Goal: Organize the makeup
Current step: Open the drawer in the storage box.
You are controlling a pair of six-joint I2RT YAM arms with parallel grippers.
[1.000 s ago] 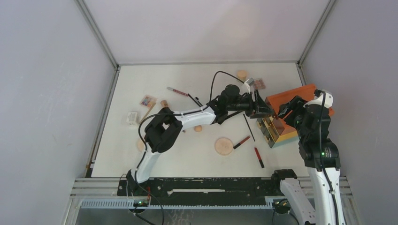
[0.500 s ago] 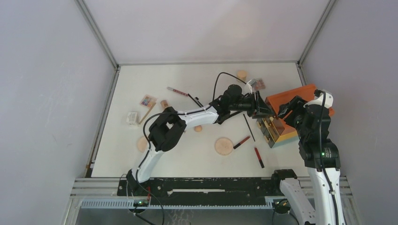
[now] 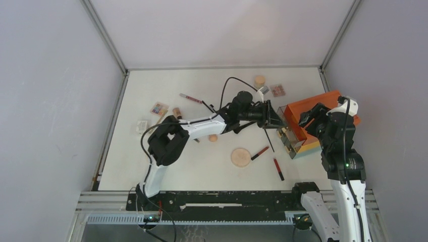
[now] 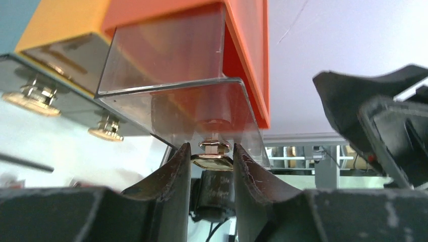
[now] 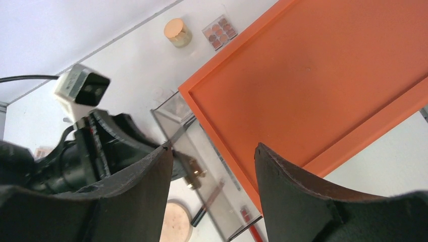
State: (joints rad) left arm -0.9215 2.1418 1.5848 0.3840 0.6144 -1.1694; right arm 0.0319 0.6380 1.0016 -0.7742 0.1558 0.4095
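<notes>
The orange-topped box of clear drawers stands at the right. My left gripper is shut on the gold knob of the top drawer, which sticks out of the box. My right gripper hangs open above the orange top, holding nothing. The makeup lies scattered on the table: a round tan disc, a red pencil, a thin black brush, a palette, a tan-lidded jar, a second palette and a peach bottle.
Two lower drawers show gold knobs beside the gripped one. A small beige sponge lies under my left forearm. A white item sits near the table's left edge. Grey walls close in the table on three sides.
My left gripper has closed on the top drawer's knob and drawn back to the left, sliding the drawer out of the box. The right arm has not moved.
</notes>
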